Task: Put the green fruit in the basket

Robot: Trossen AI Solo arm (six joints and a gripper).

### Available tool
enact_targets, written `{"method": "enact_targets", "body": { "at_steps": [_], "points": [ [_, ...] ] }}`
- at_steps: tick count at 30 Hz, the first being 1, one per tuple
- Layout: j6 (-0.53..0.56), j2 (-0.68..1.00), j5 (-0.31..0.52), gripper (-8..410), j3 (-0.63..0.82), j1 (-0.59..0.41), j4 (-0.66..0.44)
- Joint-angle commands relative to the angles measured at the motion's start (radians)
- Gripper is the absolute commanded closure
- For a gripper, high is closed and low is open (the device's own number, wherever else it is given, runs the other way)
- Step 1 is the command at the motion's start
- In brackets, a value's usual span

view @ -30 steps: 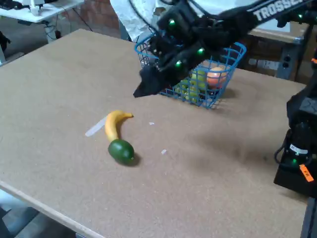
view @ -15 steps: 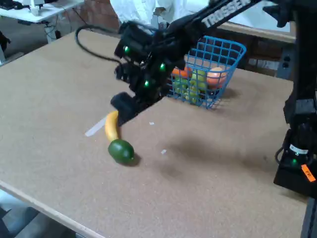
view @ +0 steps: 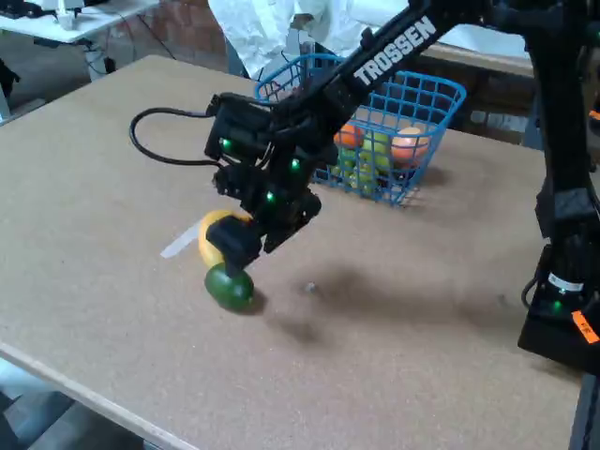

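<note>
On the left of the fixed view, a pale flat strip (view: pixel 178 246) lies on the brown particle-board table (view: pixel 103 169); it is no part of the task. Just right of it, the yellow curved banana (view: pixel 212 240) rests on the table, with the small dark green glossy oval fruit (view: pixel 229 287) touching or nearly touching its near end. My fingers (view: pixel 238 251) hang directly above the green fruit, partly hiding the banana. I cannot tell from this view whether my fingers are spread or closed; they hold nothing.

Hazards, as I judge them:
1. The banana sits so close that one finger may land on it, or pinch both fruits together.
2. The fruit is smooth and rounded; an off-centre closure may squirt it out and roll it toward the near table edge.

Further right, well apart, stands the blue wire-mesh rectangular basket (view: pixel 427 159), already holding other fruit. A low carry may strike its flared rim.
</note>
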Motion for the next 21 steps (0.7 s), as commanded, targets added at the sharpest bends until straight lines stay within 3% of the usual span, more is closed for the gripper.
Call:
{"method": "enact_targets", "body": {
  "at_steps": [1, 21],
  "points": [
    [0.007, 0.017, 0.013, 1, 0.0, 0.01, 0.03],
    [0.007, 0.116, 0.073, 1, -0.001, 0.016, 0.142]
  ]
}}
